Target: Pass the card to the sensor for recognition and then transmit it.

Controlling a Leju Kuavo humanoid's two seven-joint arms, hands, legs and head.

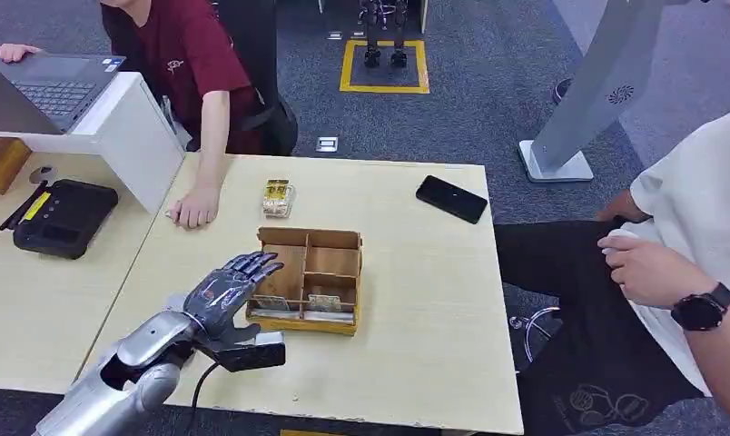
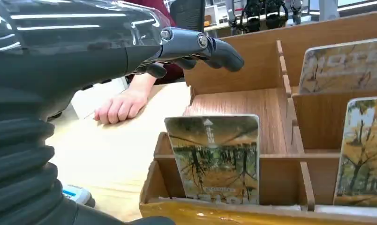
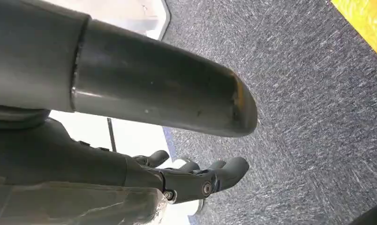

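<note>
A light wooden table [image 1: 416, 300] carries a divided wooden box [image 1: 311, 277], a black phone [image 1: 451, 198] and a small packet [image 1: 277, 197].

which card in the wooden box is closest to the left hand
The card in the box's front-left slot, with an arrow at its top; the left hand hovers just beside it.

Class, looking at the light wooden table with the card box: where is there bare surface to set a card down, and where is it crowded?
Bare tabletop lies right of the wooden box, below the black phone. Another patch lies between phone and small packet. Crowded: the near-left corner, with the left hand over it, and by the person's hand.
</note>
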